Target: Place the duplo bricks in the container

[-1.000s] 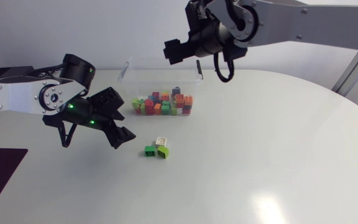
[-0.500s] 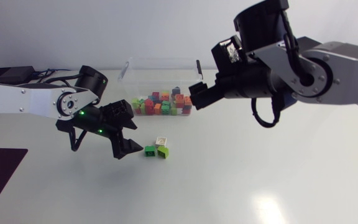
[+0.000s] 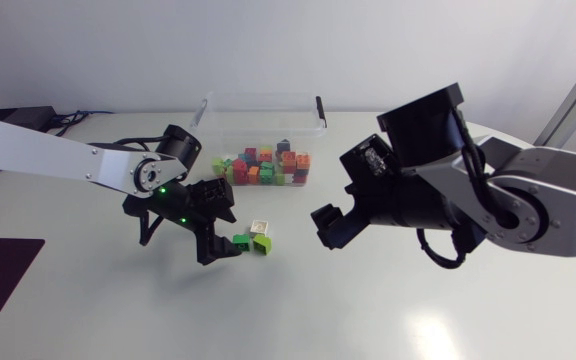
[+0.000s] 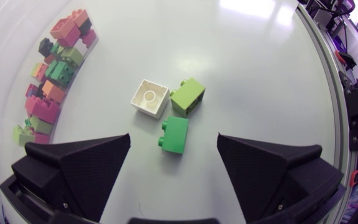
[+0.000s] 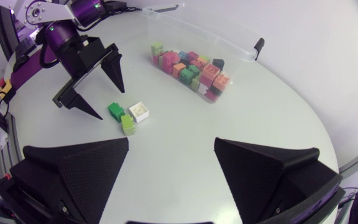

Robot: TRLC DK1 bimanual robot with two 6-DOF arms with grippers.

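Left end effector (image 5: 111, 104), released and empty, hovers over the dark green brick (image 4: 175, 134) on the counter (image 3: 368, 300) near the container (image 3: 260, 97); it should straddle that brick alone, sparing the touching white brick (image 4: 150, 98) and lime brick (image 4: 188, 95).

Table (image 3: 418, 300): clear container (image 3: 258, 120), white brick (image 3: 259, 228), green brick (image 3: 240, 241), lime brick (image 3: 262, 244).

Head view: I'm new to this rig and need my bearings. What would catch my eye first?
A clear container at the far side of the table holds a jumble of bright bricks. In front of it lie a white brick, a green brick and a lime brick, the left end effector open beside them, the right end effector open on their other side.
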